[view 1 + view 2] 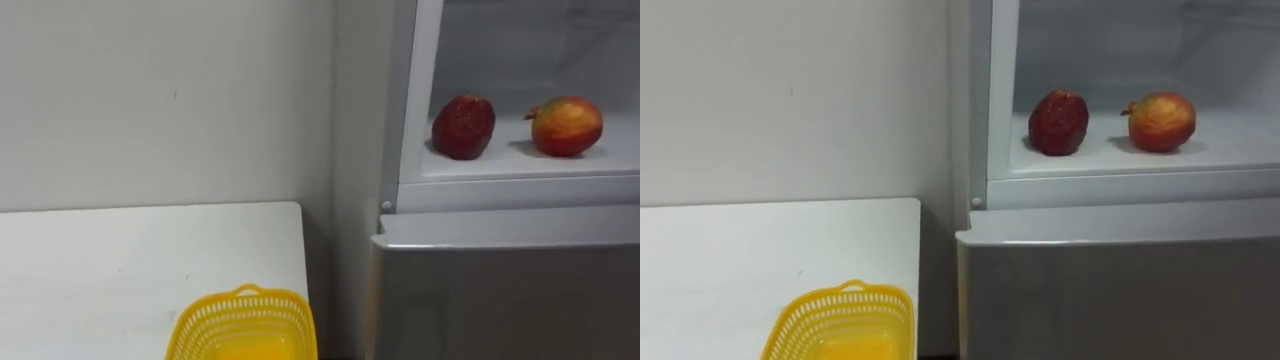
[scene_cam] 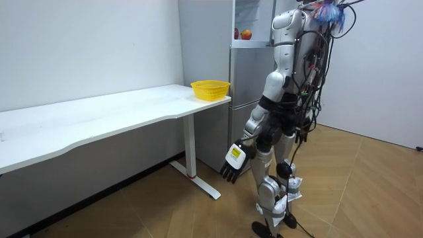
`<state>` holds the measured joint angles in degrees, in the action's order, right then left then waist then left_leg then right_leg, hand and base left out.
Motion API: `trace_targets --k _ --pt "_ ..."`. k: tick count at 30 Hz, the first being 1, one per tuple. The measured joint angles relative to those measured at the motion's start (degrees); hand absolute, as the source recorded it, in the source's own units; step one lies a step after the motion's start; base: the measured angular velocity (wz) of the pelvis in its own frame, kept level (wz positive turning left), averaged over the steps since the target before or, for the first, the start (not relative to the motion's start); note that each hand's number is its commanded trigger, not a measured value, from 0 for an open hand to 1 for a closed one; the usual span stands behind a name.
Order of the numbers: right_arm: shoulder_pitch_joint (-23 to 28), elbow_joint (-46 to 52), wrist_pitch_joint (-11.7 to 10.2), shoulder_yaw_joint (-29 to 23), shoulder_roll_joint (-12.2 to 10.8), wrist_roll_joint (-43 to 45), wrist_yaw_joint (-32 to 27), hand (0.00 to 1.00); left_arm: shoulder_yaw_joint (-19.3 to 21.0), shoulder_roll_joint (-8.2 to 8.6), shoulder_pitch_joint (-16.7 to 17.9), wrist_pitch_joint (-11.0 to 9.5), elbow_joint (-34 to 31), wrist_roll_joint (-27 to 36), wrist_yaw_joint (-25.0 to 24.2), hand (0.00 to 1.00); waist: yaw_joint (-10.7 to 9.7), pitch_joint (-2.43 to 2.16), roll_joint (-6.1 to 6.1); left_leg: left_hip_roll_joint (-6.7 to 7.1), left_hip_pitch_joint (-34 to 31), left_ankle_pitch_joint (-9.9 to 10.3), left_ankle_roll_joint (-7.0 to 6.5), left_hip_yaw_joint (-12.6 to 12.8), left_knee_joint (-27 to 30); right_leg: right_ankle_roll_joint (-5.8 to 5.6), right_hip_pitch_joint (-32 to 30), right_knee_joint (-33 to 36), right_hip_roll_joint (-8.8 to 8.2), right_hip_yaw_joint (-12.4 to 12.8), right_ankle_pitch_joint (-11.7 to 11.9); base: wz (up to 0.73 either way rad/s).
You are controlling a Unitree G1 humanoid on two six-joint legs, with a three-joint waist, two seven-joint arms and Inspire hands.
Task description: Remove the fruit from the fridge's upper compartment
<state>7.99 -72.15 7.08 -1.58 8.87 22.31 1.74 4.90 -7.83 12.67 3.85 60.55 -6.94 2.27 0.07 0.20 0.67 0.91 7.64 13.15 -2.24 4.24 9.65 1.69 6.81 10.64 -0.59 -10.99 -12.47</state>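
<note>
**Upper fridge open, two fruits on its shelf; left hand hanging loose**

Left eye view: upper fridge compartment [image 1: 520, 60] stands open at upper right; on its white shelf [image 1: 510, 158] sit a dark red fruit [image 1: 463, 127] and, to its right and apart from it, a red-yellow fruit [image 1: 567, 126]; the compartment's white frame runs down just left of the dark one; yellow basket [image 1: 245, 308] sits at the right end of the white bench [image 1: 120, 260], near the fridge side, low in the view.

Room view: robot stands upright before the fridge [image 2: 246, 79], bench end on its left; left arm hangs down beside the thigh; left hand [image 2: 232, 162] low, its back toward the camera, fingers loose and pointing at the floor, holding nothing; hand well below the fruits and the basket.

Right eye view: closed grey lower door [image 1: 1120, 300] directly under the shelf's sill; plain wall [image 1: 790, 100] behind the bench; a dark narrow gap between bench edge and fridge side.
</note>
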Motion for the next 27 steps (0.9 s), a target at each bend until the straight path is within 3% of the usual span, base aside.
trace_targets --k 5,14,17,20,24,27 --pt "-0.8 1.3 -1.0 0.3 0.0 -2.3 -3.3 0.00 -1.8 -0.61 -0.4 -0.1 0.0 -0.1 -0.2 0.00 0.1 0.10 -0.16 -0.09 -0.1 0.0 0.00 0.2 0.0 -0.01 -0.5 0.0 0.03 0.1 0.0 0.00" --pt "-2.4 4.6 -6.3 -0.3 -0.1 -10.6 -9.2 0.00 -1.8 -0.56 0.3 -0.7 0.1 -6.9 -0.2 0.00 0.3 0.09 -1.05 -0.25 -0.3 0.0 0.00 0.5 -0.2 0.10 -1.1 0.0 0.40 0.8 0.2 -0.02" --pt "-3.0 6.2 -9.9 -1.7 -0.1 -12.2 -11.5 0.00 -1.8 -0.53 0.3 -2.2 0.2 -8.5 -0.2 0.00 0.2 -0.03 -1.17 -0.25 -0.4 0.0 0.00 0.8 -0.2 0.10 -1.2 0.0 0.40 1.0 0.3 -0.01" --pt "-3.1 9.0 -10.9 -2.5 -0.1 -12.8 -13.0 0.00 -1.7 -0.53 0.3 -2.6 0.2 -9.1 0.0 0.00 0.2 -0.08 -1.18 -0.30 -0.4 0.0 0.01 1.4 -0.2 0.10 -1.6 0.0 0.46 1.6 0.2 -0.11" --pt "-0.1 21.3 -12.0 -4.9 -0.5 -9.9 -16.6 0.00 -1.3 -0.27 0.1 -3.1 0.0 -9.0 0.1 0.00 -0.1 -0.15 -1.10 -0.33 -0.1 0.0 0.01 1.9 -0.2 0.08 -1.8 0.0 0.53 2.5 0.3 -0.12" --pt "2.6 36.1 -12.6 -4.8 -0.7 -8.2 -19.3 0.00 -1.8 0.01 -0.1 -3.2 0.1 -8.4 0.4 0.00 -1.6 -0.15 -1.07 -0.45 -0.1 0.0 0.01 2.8 -0.2 0.11 -2.3 0.3 0.59 3.2 0.3 -0.13"
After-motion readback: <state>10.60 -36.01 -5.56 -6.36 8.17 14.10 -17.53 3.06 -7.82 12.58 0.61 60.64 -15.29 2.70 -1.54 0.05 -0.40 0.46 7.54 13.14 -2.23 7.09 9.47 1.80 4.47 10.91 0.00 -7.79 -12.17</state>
